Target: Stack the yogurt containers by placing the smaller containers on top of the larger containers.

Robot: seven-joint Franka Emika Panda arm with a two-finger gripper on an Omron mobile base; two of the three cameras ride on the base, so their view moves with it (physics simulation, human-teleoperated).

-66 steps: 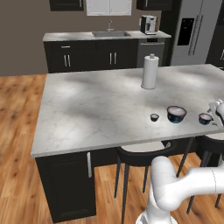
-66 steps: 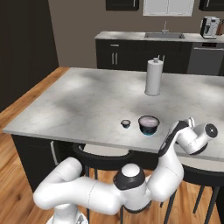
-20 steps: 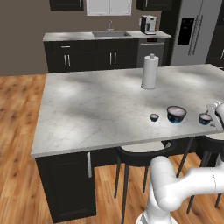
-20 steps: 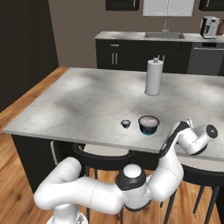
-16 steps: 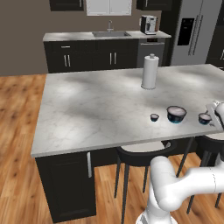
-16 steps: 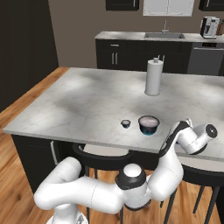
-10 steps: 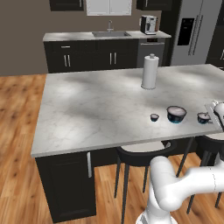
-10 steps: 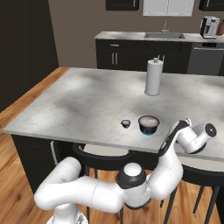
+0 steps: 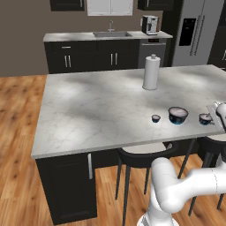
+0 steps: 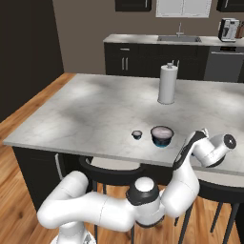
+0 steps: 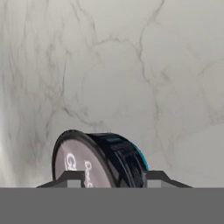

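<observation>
The gripper (image 11: 112, 177) has closed from wide open onto the mid-sized yogurt container (image 11: 98, 159) at the right end of the marble island counter (image 9: 101, 110). Its two finger tips (image 11: 70, 178) now press against the tub's sides. The hand has also edged slightly lower over the tub than seconds ago.

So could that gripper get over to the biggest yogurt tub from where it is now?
Probably yes. The gripper is shut on the mid-sized tub at the counter's right end, and the widest tub sits right beside it with bare marble between. The tiny tub lies beyond, out of the way.
</observation>
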